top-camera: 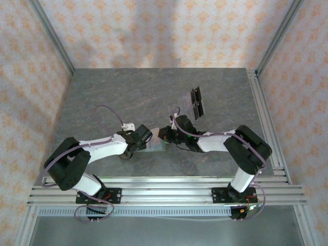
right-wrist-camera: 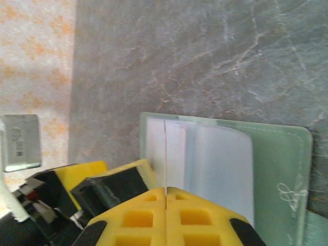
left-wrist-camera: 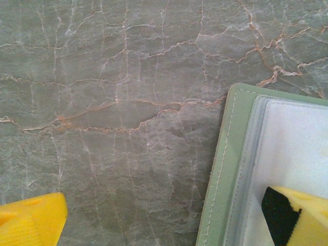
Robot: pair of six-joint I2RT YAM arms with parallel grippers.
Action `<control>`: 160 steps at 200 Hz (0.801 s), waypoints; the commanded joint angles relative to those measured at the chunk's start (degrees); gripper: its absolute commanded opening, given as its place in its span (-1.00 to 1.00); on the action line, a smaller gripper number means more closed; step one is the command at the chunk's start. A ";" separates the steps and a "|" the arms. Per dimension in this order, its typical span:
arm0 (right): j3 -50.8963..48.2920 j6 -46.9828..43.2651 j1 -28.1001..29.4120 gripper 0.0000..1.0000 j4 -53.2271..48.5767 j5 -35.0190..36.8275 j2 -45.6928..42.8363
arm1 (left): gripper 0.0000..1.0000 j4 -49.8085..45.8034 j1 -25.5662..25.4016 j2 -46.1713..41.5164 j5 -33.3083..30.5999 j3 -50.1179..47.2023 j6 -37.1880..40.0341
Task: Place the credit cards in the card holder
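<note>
L gripper point(left-wrist-camera: 166, 223) is spread wide: one finger point(left-wrist-camera: 300, 215) presses on the open card holder point(left-wrist-camera: 225, 169), inner page, prob to pin it flat; the other finger is off on the table point(left-wrist-camera: 102, 77). R gripper point(right-wrist-camera: 165, 205) is pressed together, pinching a thin credit card point(right-wrist-camera: 165, 154) edge-on, aimed at the pocket so it can slide in. Holder lies btw my two grippers. Other credit cards point(top-camera: 197, 102) lie well apart, further back. L finger sits near R's path, and the pocket lip may catch.
</note>
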 commanded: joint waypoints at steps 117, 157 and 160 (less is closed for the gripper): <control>-2.89 2.40 1.05 -1.00 12.83 0.27 5.87 | 0.99 -3.61 -0.13 -0.14 -1.58 -2.03 -0.20; -3.15 2.47 1.05 -1.00 13.06 0.07 6.56 | 0.99 -3.53 -0.20 0.19 -1.53 -1.80 -0.35; -3.16 2.47 1.03 -1.00 13.11 0.03 6.67 | 0.99 -3.52 -0.20 0.22 -1.47 -1.80 -0.34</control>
